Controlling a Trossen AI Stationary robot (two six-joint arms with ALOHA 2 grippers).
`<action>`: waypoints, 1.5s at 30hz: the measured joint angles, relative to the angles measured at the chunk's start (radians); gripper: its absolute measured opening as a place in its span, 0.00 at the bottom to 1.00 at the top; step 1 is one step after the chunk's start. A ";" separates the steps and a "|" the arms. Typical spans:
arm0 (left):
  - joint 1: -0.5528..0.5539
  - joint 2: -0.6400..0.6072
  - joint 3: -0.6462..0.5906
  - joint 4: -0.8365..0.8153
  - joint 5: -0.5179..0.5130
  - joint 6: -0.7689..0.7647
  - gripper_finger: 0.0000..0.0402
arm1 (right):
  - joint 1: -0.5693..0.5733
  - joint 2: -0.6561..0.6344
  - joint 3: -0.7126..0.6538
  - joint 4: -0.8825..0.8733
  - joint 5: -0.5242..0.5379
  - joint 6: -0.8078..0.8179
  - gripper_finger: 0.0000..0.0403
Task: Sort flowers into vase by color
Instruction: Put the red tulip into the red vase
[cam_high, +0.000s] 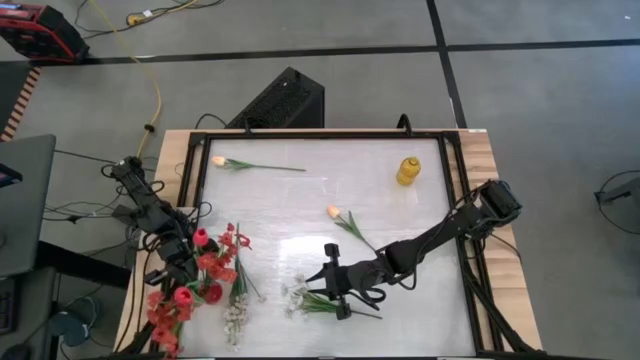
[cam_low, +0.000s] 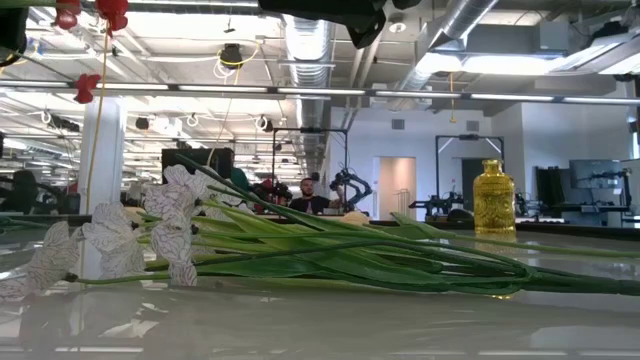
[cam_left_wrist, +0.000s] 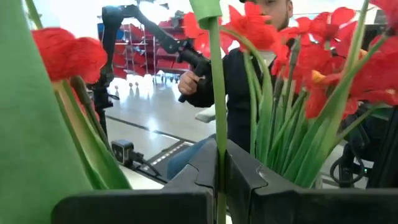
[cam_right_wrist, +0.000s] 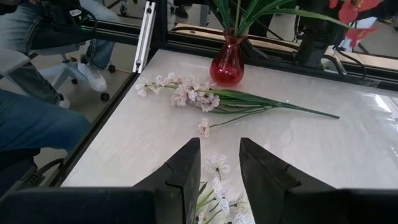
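Observation:
My left gripper (cam_high: 188, 262) (cam_left_wrist: 217, 190) hovers at the table's left edge above the red vase (cam_high: 212, 293) (cam_right_wrist: 227, 65) and is shut on a red flower's thin green stem (cam_left_wrist: 216, 112). Red blossoms (cam_high: 228, 246) and green stems stand in that vase. My right gripper (cam_high: 335, 285) (cam_right_wrist: 219, 180) is open and hangs above a spray of tiny white blossoms (cam_high: 308, 300) (cam_low: 170, 225) that lies flat on the table; its fingers are clear of it. A second white spray (cam_high: 237, 315) (cam_right_wrist: 186, 93) lies beside the red vase. Two peach-yellow tulips (cam_high: 218, 160) (cam_high: 335, 213) lie farther off. My left gripper pinches the thin green stem (cam_left_wrist: 217, 163) between its two shut fingers. The stem runs across the fingers and stands about upright. It is lifted off the table, and in the low view red blossoms (cam_low: 108, 14) show high up.
A yellow vase (cam_high: 407, 170) (cam_low: 493, 198) stands near the table's far right corner. A black frame (cam_high: 330, 135) rims the white table top. A person (cam_left_wrist: 249, 81) sits beyond the left edge, another (cam_right_wrist: 37, 124) beyond the near side. Bare table lies in the middle.

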 joint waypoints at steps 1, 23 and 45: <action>0.000 0.000 0.000 -0.002 0.001 0.007 0.00 | 0.000 0.000 0.000 0.000 0.000 0.000 0.34; 0.000 0.000 0.000 -0.085 0.001 0.012 0.00 | -0.007 0.000 0.000 0.005 0.001 0.008 0.34; 0.000 0.000 0.000 -0.078 0.030 -0.160 0.14 | -0.012 0.000 0.000 0.014 -0.001 0.009 0.34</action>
